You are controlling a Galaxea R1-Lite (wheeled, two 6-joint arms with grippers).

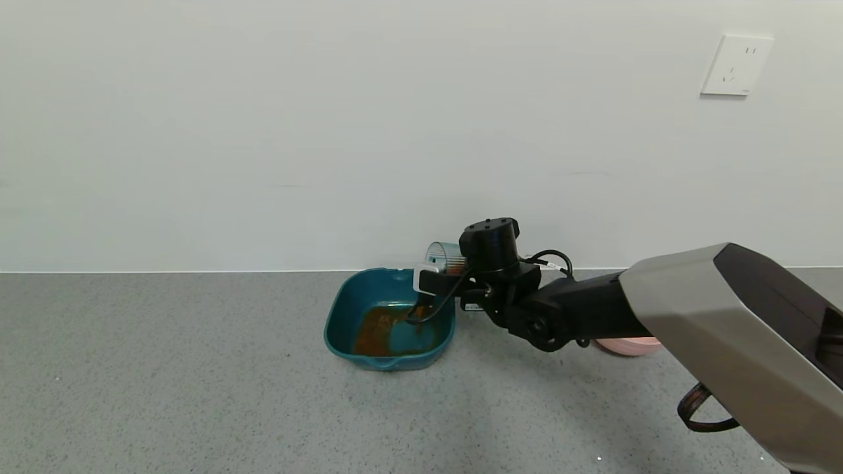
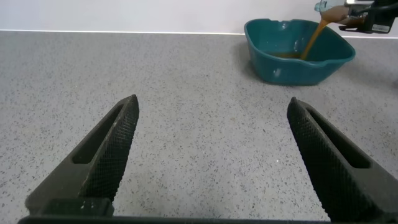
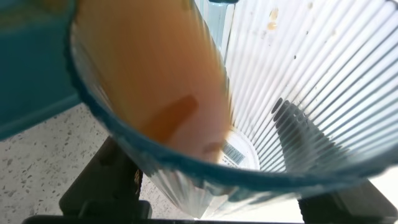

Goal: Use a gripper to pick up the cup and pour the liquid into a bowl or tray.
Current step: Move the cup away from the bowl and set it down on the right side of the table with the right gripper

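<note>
So the cup (image 1: 442, 255) is up in the air, tipped right over on its side above the far right corner of the teal tray (image 1: 342, 309), mouth pointing down toward the tray. The ribbed clear wall fills most of the right wrist view (image 3: 298, 93), and you can see the liquid (image 3: 155, 93) sliding along the lower inside of it toward the rim. From the left wrist view there's a thin reddish-brown stream (image 2: 312, 40) running from the cup's lip (image 2: 323, 7) down into the tray (image 2: 292, 68). A brown puddle (image 1: 385, 332) is already spread over the tray floor, mostly on the near side.

The right gripper (image 1: 440, 280) is clamped around the cup, one dark finger (image 3: 298, 127) showing through the ribbed wall, and its wrist sits just right of the tray with the arm stretching back from there.

Right of the tray, mostly hidden behind that arm, there's a pink bowl (image 1: 629, 345) on the grey speckled counter (image 1: 164, 368).

The left gripper (image 2: 208, 162) is parked well above the counter, well away from the tray, fingers spread wide with nothing between them.

Behind the tray is a plain white wall with an outlet plate (image 1: 736, 64) high up to the right.
</note>
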